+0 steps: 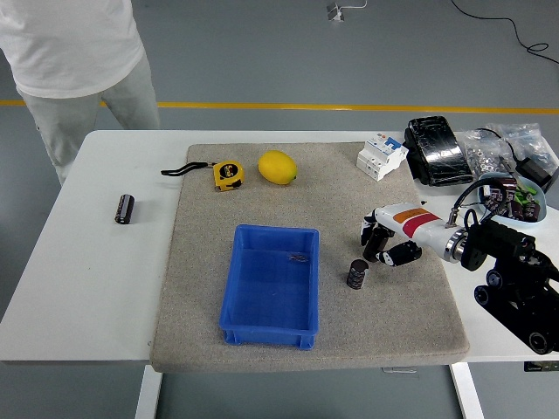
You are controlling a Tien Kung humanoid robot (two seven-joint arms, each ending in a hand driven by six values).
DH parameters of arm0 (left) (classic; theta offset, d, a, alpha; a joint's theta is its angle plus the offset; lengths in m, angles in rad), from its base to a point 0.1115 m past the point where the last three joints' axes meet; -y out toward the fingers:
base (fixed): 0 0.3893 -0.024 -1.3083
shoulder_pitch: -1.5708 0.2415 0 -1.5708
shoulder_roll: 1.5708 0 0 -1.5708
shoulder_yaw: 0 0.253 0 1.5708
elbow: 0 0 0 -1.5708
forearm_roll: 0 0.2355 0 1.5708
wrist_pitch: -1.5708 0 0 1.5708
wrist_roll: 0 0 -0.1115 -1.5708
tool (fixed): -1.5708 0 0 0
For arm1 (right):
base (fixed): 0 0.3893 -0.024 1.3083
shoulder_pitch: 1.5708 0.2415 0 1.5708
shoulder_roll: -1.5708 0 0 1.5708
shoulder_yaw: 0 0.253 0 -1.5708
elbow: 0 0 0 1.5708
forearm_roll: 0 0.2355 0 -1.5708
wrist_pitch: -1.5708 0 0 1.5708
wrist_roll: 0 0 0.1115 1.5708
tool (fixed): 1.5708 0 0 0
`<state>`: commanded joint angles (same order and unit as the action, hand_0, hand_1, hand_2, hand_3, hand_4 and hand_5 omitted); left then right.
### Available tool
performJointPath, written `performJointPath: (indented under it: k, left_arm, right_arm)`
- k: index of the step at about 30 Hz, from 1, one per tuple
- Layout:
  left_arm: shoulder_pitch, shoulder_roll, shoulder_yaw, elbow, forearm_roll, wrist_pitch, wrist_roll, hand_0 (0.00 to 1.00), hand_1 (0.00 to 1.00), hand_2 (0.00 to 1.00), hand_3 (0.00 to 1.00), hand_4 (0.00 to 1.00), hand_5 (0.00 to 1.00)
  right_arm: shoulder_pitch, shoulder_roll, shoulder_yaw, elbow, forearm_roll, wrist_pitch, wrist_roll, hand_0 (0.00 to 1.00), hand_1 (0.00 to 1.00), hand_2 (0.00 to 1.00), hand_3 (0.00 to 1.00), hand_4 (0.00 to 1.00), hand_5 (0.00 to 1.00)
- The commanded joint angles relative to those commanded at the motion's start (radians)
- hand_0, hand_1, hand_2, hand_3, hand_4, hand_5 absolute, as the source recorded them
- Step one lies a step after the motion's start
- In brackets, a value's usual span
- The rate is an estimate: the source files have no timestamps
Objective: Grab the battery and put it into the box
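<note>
**A:** What is at centre right of the frame?

**B:** The robot's right hand (382,245), reaching in from the right edge, has its fingers curled around a dark battery (376,248) on the beige mat (402,305). The battery is only partly hidden by the fingers. No left hand shows.

**A:** And the dark cylinder next to it?

**B:** A second battery (356,273) stands upright on the mat, just below and left of the hand, between it and the blue box (270,286). The box sits at lower centre, with a small item inside near its right wall, too small to tell.

**A:** Elsewhere?

**B:** A third battery (125,209) lies on the bare white table (79,288) at left, well apart from the mat. A yellow tape measure (228,175) and a lemon (277,167) rest near the mat's top edge. A white breaker unit (381,155), a black pack (439,150) and bagged parts (498,148) crowd the upper right. A person in a white shirt (74,44) stands at upper left beyond the table.
</note>
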<state>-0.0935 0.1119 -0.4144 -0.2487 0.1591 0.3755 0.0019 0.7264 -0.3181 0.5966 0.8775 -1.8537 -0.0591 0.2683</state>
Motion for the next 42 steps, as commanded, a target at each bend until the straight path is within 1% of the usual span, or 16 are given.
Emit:
performJointPath:
  k: [14,24,35,39,42]
  left_arm:
    - [0.001,0.002,-0.008,0.002,0.014,0.000,0.002,0.761,0.701,0.709,0.634,0.705,0.608]
    - [0.001,0.002,-0.013,0.003,0.022,0.000,0.005,0.761,0.694,0.708,0.635,0.705,0.609]
    - [0.001,0.005,-0.018,0.004,0.029,0.000,0.006,0.761,0.691,0.707,0.634,0.705,0.609]
    - [0.002,0.007,-0.017,0.004,0.026,0.000,0.005,0.760,0.691,0.706,0.634,0.706,0.608]
    - [0.003,0.007,-0.020,0.004,0.030,0.001,0.006,0.761,0.690,0.705,0.635,0.705,0.608]
  right_arm:
    - [0.007,-0.008,0.017,0.021,-0.004,0.004,-0.005,0.381,0.391,0.442,0.434,0.624,0.002]
    - [0.017,-0.004,0.020,0.045,-0.016,0.009,-0.010,0.380,0.390,0.441,0.435,0.608,0.002]
    - [0.078,0.014,0.030,0.157,-0.041,0.016,-0.023,0.380,0.390,0.442,0.435,0.612,0.002]
    - [0.092,0.022,0.013,0.210,-0.042,0.019,-0.028,0.380,0.389,0.441,0.434,0.611,0.002]
    - [0.104,0.034,-0.019,0.251,-0.043,0.022,-0.032,0.379,0.389,0.441,0.434,0.611,0.002]
